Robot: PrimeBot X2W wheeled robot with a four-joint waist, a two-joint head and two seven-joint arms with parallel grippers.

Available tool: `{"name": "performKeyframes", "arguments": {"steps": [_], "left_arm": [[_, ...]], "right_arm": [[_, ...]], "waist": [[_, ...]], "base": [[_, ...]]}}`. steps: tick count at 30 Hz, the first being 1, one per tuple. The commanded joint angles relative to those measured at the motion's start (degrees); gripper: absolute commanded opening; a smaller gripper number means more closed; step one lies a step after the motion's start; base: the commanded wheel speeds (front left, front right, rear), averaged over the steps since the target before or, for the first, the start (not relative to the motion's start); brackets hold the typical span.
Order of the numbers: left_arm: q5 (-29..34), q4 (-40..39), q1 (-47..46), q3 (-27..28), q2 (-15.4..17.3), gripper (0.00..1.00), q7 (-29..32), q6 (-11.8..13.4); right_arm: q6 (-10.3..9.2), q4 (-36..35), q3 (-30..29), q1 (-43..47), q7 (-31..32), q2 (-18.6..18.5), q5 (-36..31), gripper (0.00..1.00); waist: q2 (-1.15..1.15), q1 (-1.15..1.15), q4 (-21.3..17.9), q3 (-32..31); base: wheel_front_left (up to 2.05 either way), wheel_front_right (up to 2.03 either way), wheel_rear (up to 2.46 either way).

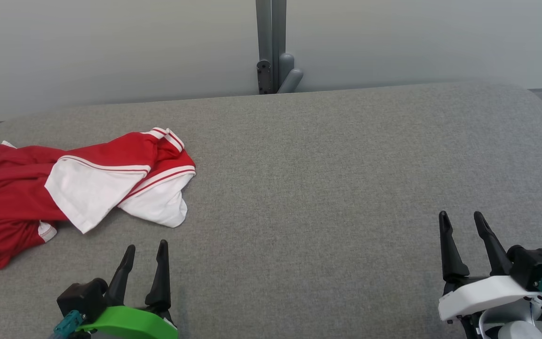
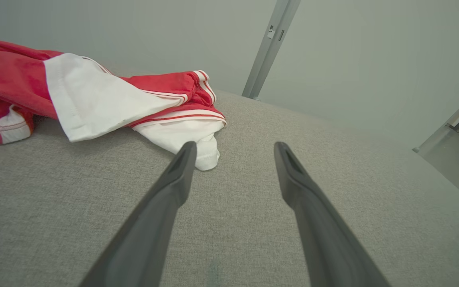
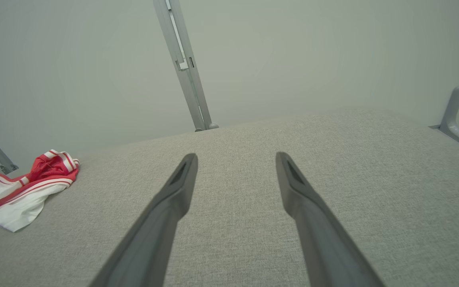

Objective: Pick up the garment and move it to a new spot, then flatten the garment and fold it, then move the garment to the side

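At step one: pickup of the garment (image 1: 17, 197), not yet begun. Lies crumpled, red with white panels, at the left end of the grey counter (image 1: 327, 188), touched by nothing. Sits just ahead of the left jaws and a little to their left, white hem nearest, near but apart in the head view. Lies well apart from the right jaws, far across bare counter. Both pairs of jaws released, spread wide, empty, low over the counter. Calls next, by the look of it, for a short reach forward and left with the left jaws, down onto a raised fold, then a clench before any lift toward the open middle.
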Motion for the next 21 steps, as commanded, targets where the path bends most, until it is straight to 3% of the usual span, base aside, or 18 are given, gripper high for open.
{"name": "performKeyframes", "arguments": {"steps": [1, 21], "left_arm": [[1.2, -0.2, 0.4, -0.2, 0.4, 1.0, -0.4, -0.2], [9.2, 2.7, 0.1, 3.5, -0.3, 1.0, -2.8, -0.2]], "right_arm": [[0.03, -0.6, 0.0, 0.1, -0.5, -0.3, -1.5, 1.0], [0.03, -0.1, -0.8, 1.1, -2.7, -0.4, -10.7, 1.0]], "waist": [[0.19, 0.0, 0.0, 0.0], [0.23, 0.0, 0.2, 0.1]], "base": [[0.0, 0.0, 0.0], [0.0, 0.0, 0.0]]}}
